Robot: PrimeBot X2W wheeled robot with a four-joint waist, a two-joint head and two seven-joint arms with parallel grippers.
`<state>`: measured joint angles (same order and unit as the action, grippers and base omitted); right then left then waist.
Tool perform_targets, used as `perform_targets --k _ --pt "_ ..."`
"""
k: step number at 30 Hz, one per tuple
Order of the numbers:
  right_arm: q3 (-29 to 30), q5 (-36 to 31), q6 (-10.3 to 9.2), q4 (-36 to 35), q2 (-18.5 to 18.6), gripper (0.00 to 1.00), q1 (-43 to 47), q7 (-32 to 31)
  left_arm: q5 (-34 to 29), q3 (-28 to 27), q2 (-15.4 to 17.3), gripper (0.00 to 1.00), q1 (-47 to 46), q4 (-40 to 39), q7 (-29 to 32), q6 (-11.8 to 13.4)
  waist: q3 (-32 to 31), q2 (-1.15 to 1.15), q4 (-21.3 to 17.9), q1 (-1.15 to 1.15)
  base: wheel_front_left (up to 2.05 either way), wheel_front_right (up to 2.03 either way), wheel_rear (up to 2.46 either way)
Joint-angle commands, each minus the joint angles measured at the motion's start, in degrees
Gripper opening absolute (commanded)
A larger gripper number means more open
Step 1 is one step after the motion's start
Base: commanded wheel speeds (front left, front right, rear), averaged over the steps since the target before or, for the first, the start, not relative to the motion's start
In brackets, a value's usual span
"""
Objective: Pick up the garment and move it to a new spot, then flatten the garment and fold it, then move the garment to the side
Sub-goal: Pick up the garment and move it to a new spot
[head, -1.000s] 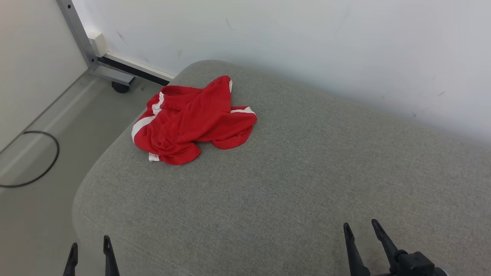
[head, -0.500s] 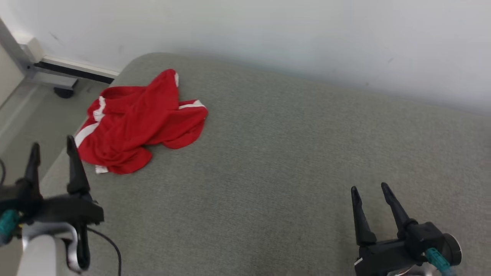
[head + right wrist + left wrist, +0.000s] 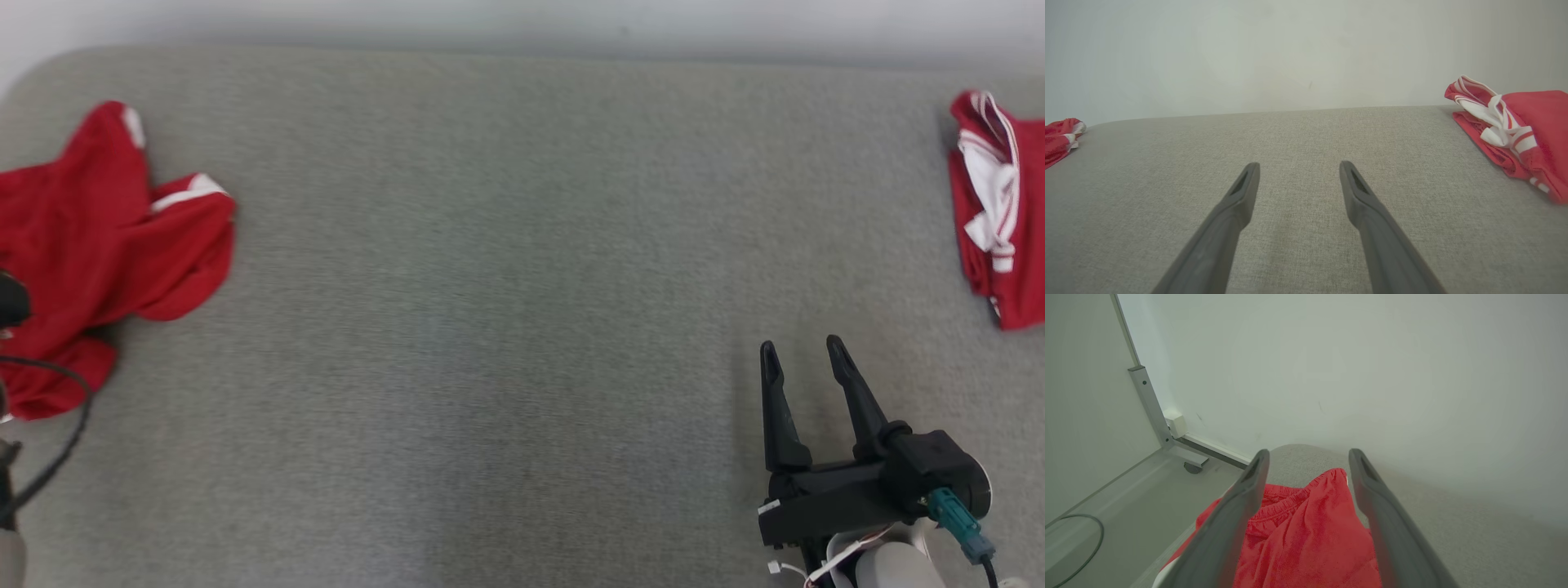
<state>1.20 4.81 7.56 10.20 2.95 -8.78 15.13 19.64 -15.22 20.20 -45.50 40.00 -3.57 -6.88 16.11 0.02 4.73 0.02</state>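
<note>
Garment (image 3: 106, 245) lies crumpled, red with white stripes, left pincer (image 3: 1309, 452) and right pincer (image 3: 1299, 164) both spread.

Garment (image 3: 98, 245), perhaps shorts, partly beyond head view's left edge.

Red garment (image 3: 106, 245) (white stripes); grey woven table top; black right hand (image 3: 801, 344)
</note>
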Motion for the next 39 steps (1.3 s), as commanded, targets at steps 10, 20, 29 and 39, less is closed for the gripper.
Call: perform_targets --k 10,20,29,39 --pt "0.0 -0.4 -0.13 -0.4 -0.1 1.00 -1.7 0.0 3.6 -0.2 5.5 1.00 -5.1 12.6 12.3 -0.3 8.0 -0.02 -7.6 -0.02 0.00 0.00 0.00" --pt "0.5 -2.0 -0.13 -0.7 -0.1 1.00 -1.8 0.0 6.7 -1.1 6.6 1.00 -8.2 23.4 24.2 2.6 7.9 -0.02 -7.2 -0.02 0.00 0.00 0.00" --pt "0.3 -2.6 -0.13 0.0 -0.1 1.00 -1.2 0.0 6.0 -0.2 6.1 0.00 -6.8 26.0 20.9 2.8 6.0 -0.02 -7.2 -0.02 0.00 0.00 0.00" --pt "1.0 -2.8 -0.13 0.6 -0.1 1.00 0.7 0.0 5.8 1.0 6.0 0.00 -8.8 24.1 11.1 0.9 1.8 -0.02 -4.8 -0.02 0.00 0.00 0.00"
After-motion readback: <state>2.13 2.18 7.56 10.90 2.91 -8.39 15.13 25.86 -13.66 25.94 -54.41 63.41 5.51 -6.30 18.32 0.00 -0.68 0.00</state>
